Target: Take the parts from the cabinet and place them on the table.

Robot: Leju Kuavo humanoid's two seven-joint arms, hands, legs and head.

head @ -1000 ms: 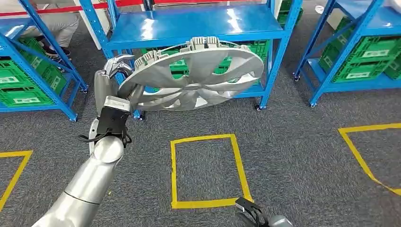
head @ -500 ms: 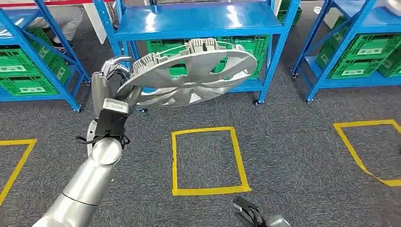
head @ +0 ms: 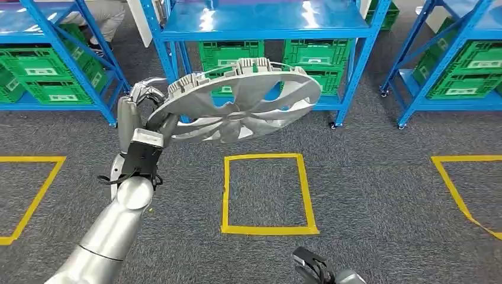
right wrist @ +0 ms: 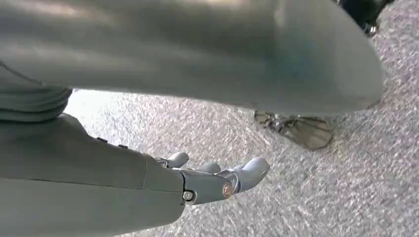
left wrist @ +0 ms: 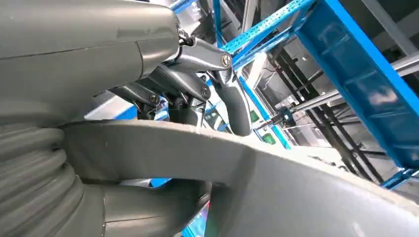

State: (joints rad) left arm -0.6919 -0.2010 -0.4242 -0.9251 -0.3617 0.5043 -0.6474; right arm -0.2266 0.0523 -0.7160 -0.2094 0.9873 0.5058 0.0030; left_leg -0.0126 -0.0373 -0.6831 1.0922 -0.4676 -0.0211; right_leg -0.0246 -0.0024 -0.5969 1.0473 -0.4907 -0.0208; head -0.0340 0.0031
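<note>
Carrying step: wheel cover in the left hand, off the shelves

Left hand [head: 137, 112] grips the silver wheel cover [head: 243, 103] by its rim, fingers [left wrist: 232, 94] hooked over the edge, holding it tilted above the carpet in front of the blue shelving [head: 260, 23]. Right hand [right wrist: 217, 180] hangs low, fingers loosely apart, holding nothing. No table visible; next move likely calls for finding it and keeping the cover steady

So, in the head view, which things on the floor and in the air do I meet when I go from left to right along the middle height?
Yellow tape outline at the left edge → left hand → silver wheel cover it holds → yellow tape outline in the middle → yellow tape outline at the right edge.
</note>
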